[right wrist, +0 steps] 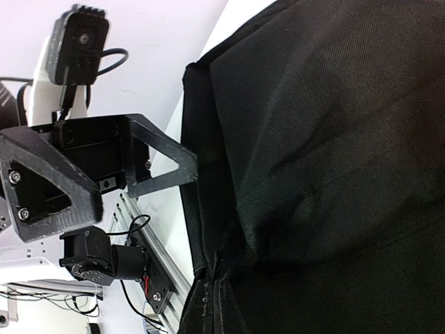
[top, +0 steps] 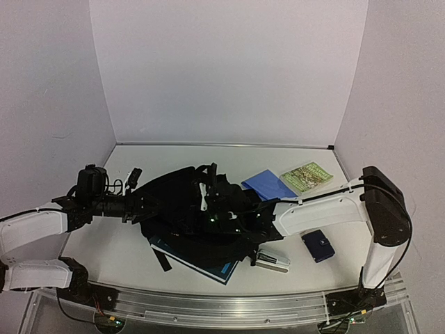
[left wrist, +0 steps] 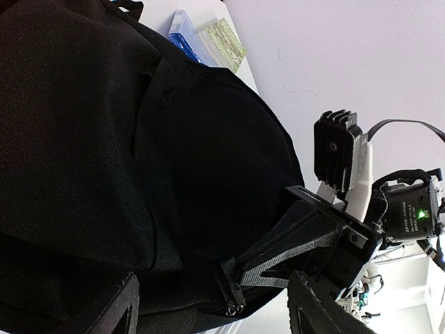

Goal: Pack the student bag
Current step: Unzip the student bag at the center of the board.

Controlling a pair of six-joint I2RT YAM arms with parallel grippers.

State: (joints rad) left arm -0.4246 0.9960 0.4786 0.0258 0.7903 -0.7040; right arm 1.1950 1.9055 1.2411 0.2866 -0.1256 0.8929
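The student bag [top: 188,209], a large black fabric backpack, lies crumpled in the middle of the table. My left gripper [top: 144,202] reaches it from the left and stands open, its fingers [left wrist: 119,309] spread on either side of the bag's lower edge and zipper pulls [left wrist: 236,289]. My right gripper [top: 254,218] comes in from the right and is shut on a zipper pull strap at the bag's edge. In the right wrist view its closed tips [right wrist: 211,303] pinch the seam, and black fabric [right wrist: 334,139] fills the right part of the frame.
A blue notebook [top: 268,184] and a green book [top: 306,176] lie behind the bag on the right. A small dark blue case [top: 318,245] and a silver stapler-like item [top: 272,261] sit front right. A blue-edged book [top: 208,266] pokes out from under the bag.
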